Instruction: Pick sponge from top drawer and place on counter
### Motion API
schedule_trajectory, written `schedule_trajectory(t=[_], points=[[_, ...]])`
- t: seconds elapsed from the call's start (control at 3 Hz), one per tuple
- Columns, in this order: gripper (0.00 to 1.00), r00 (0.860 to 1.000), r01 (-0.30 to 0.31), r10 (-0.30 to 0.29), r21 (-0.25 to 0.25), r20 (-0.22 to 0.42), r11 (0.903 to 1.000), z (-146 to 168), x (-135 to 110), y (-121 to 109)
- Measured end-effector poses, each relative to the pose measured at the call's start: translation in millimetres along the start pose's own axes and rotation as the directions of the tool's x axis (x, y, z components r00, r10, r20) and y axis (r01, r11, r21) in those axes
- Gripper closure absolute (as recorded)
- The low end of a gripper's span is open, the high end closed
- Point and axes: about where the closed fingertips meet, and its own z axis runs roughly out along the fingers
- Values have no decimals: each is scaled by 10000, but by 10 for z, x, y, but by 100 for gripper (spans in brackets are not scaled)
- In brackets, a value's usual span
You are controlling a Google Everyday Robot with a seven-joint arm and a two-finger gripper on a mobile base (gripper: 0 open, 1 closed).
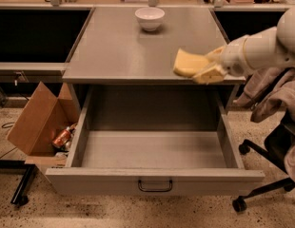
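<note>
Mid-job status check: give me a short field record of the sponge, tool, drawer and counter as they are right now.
sponge: gripped by the tool, at the counter's right front edge; contact with the surface cannot be told
tool: shut on the sponge, reaching in from the right at counter height
top drawer: pulled open, sponge not in it
counter: white bowl near its back edge
floor, left of cabinet: open cardboard box
task stage: sponge not yet released
</note>
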Motion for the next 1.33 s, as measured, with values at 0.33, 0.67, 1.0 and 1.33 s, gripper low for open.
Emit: schedule_trajectory(t=[0.33, 0.67, 1.0, 1.33], points=[[100, 9820, -1274, 1243, 128, 1424, 9918, 66, -318, -496], [100, 9594, -1949, 1912, -26, 2076, 9808, 179, -441, -692], [100, 9410, -2529, 2487, -111, 2293, 9674, 389, -433, -790], [83, 9306, -3024, 2951, 5, 2168, 9532, 591, -341, -833]])
